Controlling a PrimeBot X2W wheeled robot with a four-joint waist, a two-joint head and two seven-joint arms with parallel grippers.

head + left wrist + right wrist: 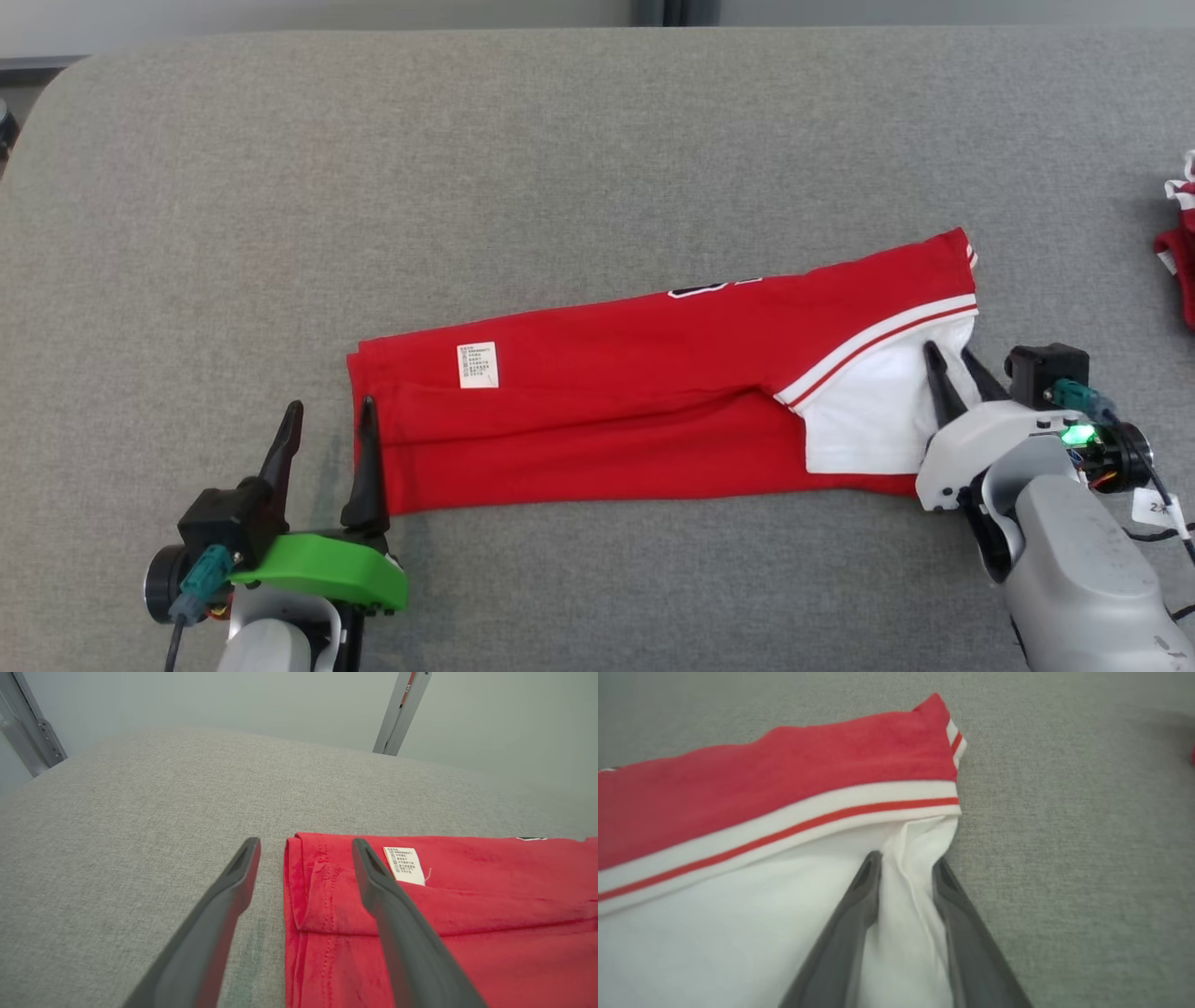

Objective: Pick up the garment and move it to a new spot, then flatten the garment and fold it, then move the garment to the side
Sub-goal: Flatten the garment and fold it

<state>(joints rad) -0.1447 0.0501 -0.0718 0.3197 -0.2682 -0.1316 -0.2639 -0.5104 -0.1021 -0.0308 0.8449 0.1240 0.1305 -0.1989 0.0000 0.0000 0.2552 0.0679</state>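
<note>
At the garment's right end, the right gripper (pixel 906 858) has its two dark fingers (pixel 850 933) drawn close together, pinching a raised fold of white fabric between them. The fold is part of the white panel (pixel 868 411) of a long, folded red knit garment (pixel 607 411) with white-and-red striped trim (pixel 878 345). The gripper's pale housing, with a green light (pixel 1078 434), sits on the near right side of the panel.

The left gripper (pixel 331 408) has its fingers (pixel 397 933) spread wide, holding nothing. They straddle the garment's left edge, with the right finger over red cloth and the left finger over the bare grey woven fabric surface (pixel 560 140). Cannot tell whether the right finger touches the cloth. A green housing (pixel 322 569) sits behind the fingers.

The garment lies flat on the grey surface near the middle, running from near left to farther right. It is folded lengthwise in layers, with a doubled stitched hem at the left end. A small white care label (pixel 477 365) lies on the red cloth near the left end, just right of the left gripper's right finger. A small black mark (pixel 695 290) sits at the far edge.

A second red-and-white cloth piece (pixel 1178 252) lies at the right edge of the surface, well apart from the garment.
</note>
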